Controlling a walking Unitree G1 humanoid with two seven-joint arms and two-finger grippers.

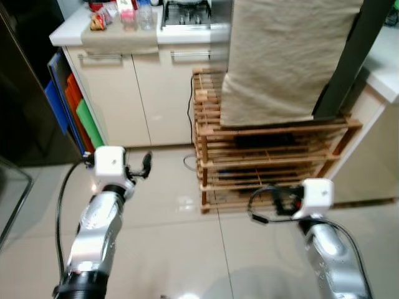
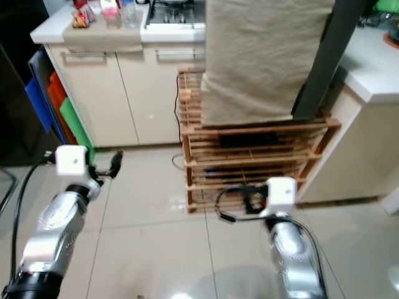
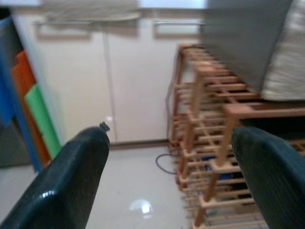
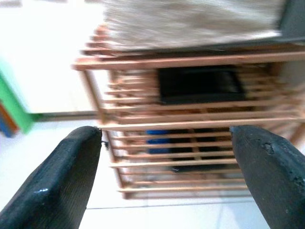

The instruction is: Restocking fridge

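My left gripper is held up over the tiled floor, and in the left wrist view its two black fingers stand wide apart with nothing between them. My right gripper hangs low in front of a wooden slatted rack. It is open too, and the right wrist view looks between its fingers at the rack's shelves. A dark tall appliance front stands at the far left. Small packets and cups sit on the white counter.
A beige cloth drapes over something on top of the rack. Blue, orange and green boards lean beside the cream cabinets. A hob sits on the counter. A second counter is on the right. A cable lies on the floor.
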